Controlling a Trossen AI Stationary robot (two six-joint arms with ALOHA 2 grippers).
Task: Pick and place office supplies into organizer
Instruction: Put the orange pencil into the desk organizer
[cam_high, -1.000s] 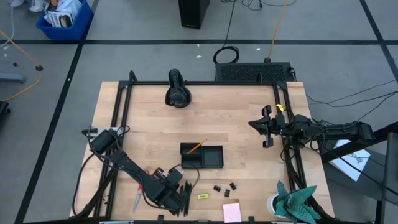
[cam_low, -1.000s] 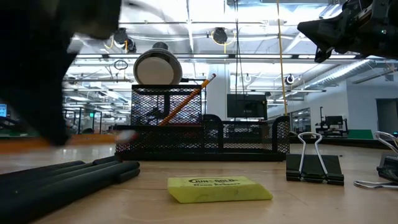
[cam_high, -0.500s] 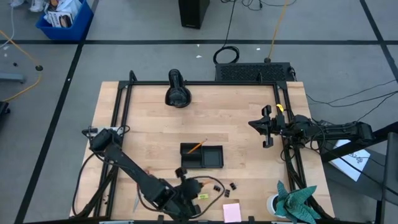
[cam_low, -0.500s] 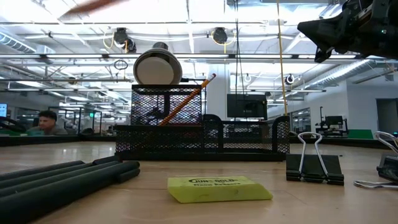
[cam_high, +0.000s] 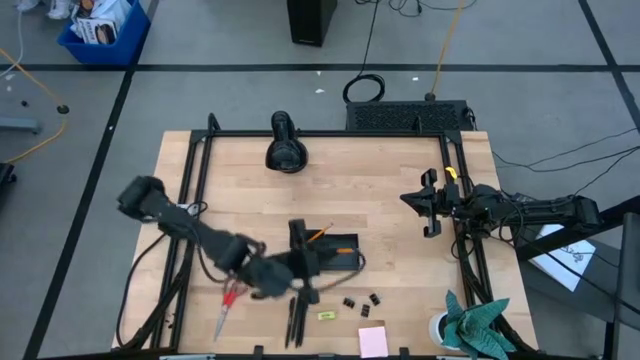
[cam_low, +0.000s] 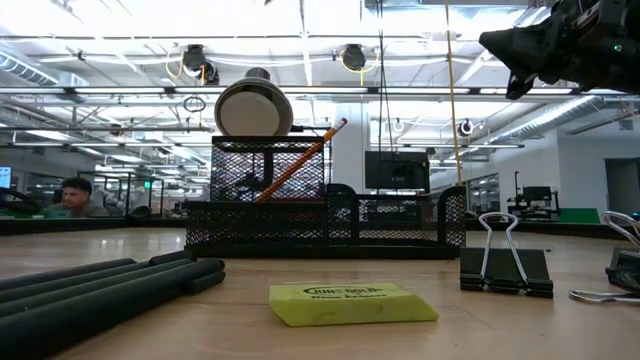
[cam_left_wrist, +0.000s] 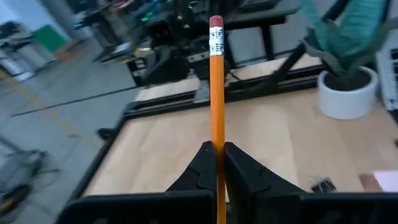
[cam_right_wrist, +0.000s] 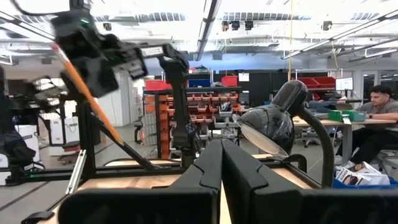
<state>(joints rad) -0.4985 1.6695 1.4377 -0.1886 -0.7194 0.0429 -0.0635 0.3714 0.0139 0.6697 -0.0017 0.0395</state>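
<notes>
Orange pencil (cam_left_wrist: 217, 99) stands clamped between the closed fingers (cam_left_wrist: 200, 165) of the left hand (cam_high: 305, 262), which is held high above the black mesh organizer (cam_high: 340, 251) at mid-counter (cam_high: 380, 190). A second pencil (cam_high: 318, 235) leans inside the organizer's taller compartment. Toward the counter's near edge lie the red-handled scissors (cam_high: 226, 308), black pens (cam_high: 295, 318), a yellow eraser (cam_low: 352, 302), binder clips (cam_high: 360, 300) and a pink sticky-note pad (cam_high: 373, 342). The right hand (cam_high: 428, 205) waits at the right side, fingers pressed together, holding nothing.

Both arms' fingers (cam_left_wrist: 202, 163) closed
</notes>
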